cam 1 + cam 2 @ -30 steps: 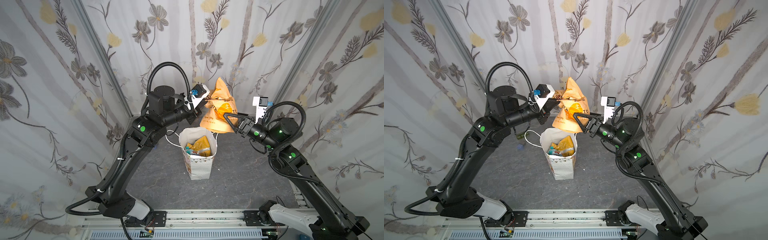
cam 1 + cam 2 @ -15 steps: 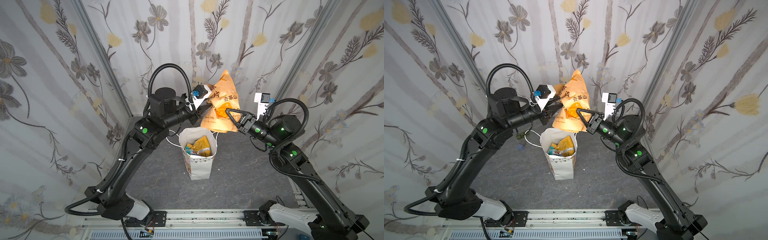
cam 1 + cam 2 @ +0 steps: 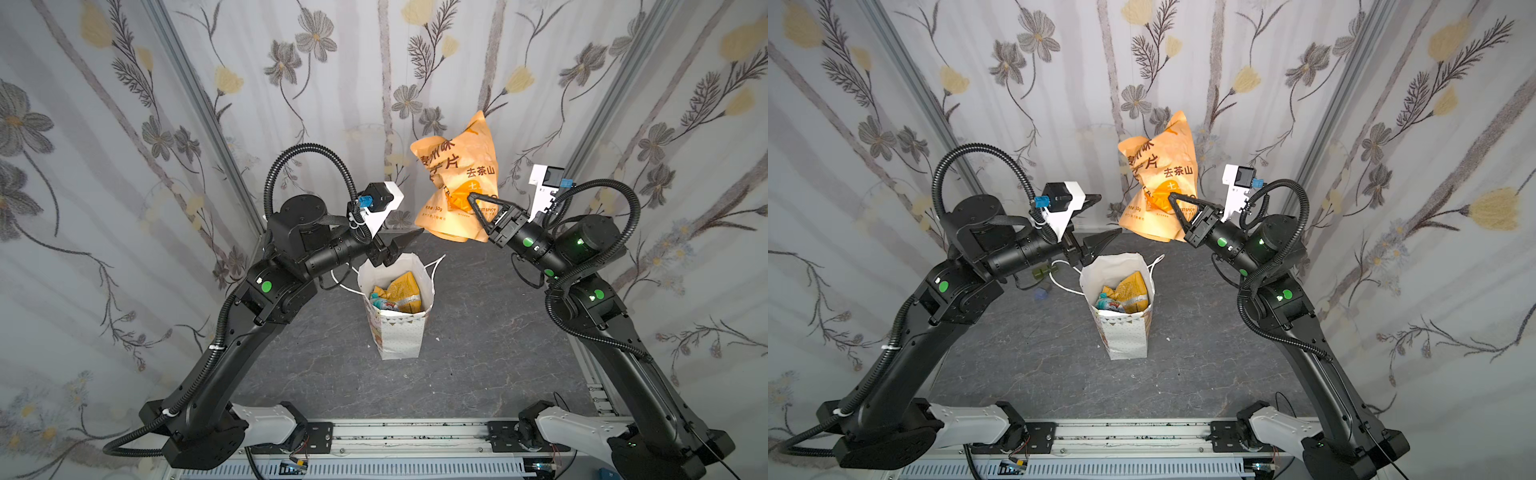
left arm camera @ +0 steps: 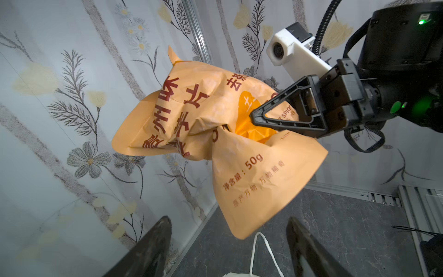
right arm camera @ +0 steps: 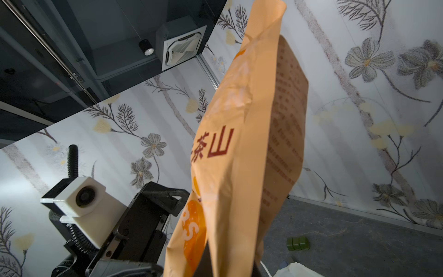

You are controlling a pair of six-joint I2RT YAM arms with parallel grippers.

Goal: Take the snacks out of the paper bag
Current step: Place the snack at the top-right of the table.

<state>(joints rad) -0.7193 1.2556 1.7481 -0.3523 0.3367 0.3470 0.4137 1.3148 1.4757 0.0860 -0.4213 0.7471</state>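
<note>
A big crumpled orange snack packet (image 3: 457,183) (image 3: 1158,178) hangs high over the back of the table. My right gripper (image 3: 471,198) (image 3: 1172,198) is shut on its lower right side. In the left wrist view the same packet (image 4: 215,134) fills the centre, pinched by the right gripper (image 4: 253,116). My left gripper (image 3: 1104,216) (image 4: 229,219) stands open just left of the packet's lower corner, holding nothing. Below them the white paper bag (image 3: 399,336) (image 3: 1127,336) stands upright with several snacks (image 3: 397,291) (image 3: 1125,293) inside.
Small dark green blocks (image 5: 298,243) (image 3: 1042,272) and a small blue item (image 3: 1042,293) lie on the dark table behind my left arm. The bag's cord handle (image 4: 261,251) droops beneath the left gripper. Floral walls close in on three sides; a rail runs along the front.
My right gripper shut on the orange packet and my left gripper opened and let it go. The right arm has carried the packet up and to the right.
</note>
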